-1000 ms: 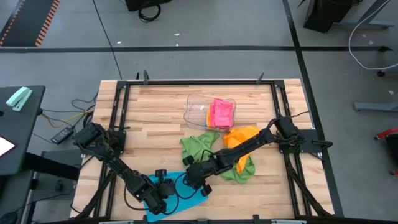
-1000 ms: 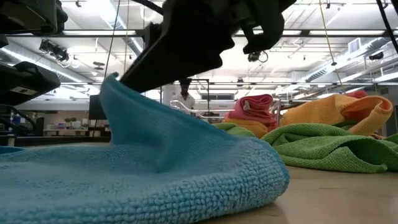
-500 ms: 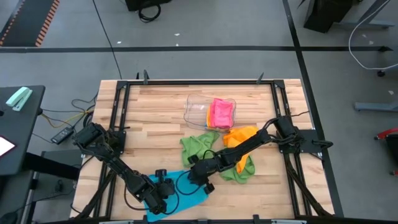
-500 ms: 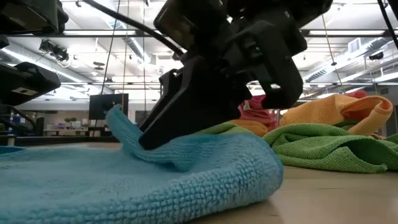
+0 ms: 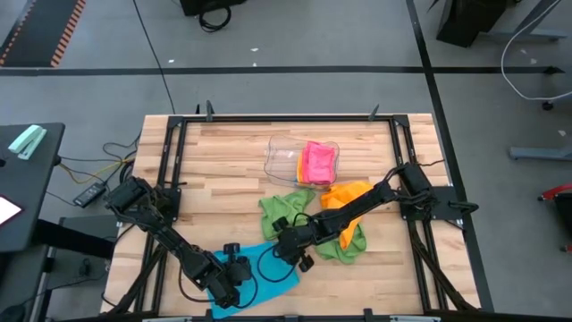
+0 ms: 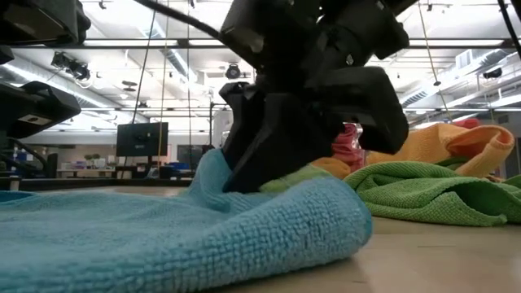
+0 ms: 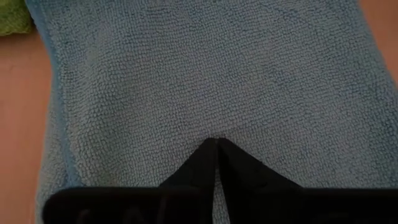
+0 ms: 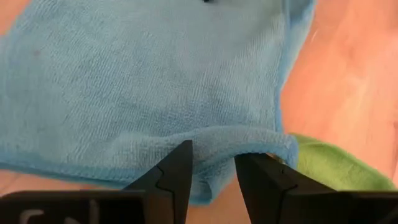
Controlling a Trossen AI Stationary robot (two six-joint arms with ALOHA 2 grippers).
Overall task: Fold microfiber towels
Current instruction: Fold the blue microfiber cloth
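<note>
On the slatted wooden table (image 5: 214, 161), nearest the front edge, the blue towel (image 5: 268, 273) lies flat under the left gripper (image 5: 231, 284), whose fingers look pressed together on the cloth. Just beyond, the right gripper (image 5: 298, 253) straddles a raised fold at the towel's far edge, its part-open fingers lower and farther right than a second ago (the fold seems under way). Farther off lie the green towels (image 5: 286, 210), the orange towel (image 5: 350, 197) and the pink towel (image 5: 318, 163).

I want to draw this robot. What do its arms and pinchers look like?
Both arms are black, made of jointed segments. The left arm and right arm each carry thin black cables looping beside them. The left gripper has two flat, dark, pointed fingers; the right gripper has two chunky, angular black fingers.
</note>
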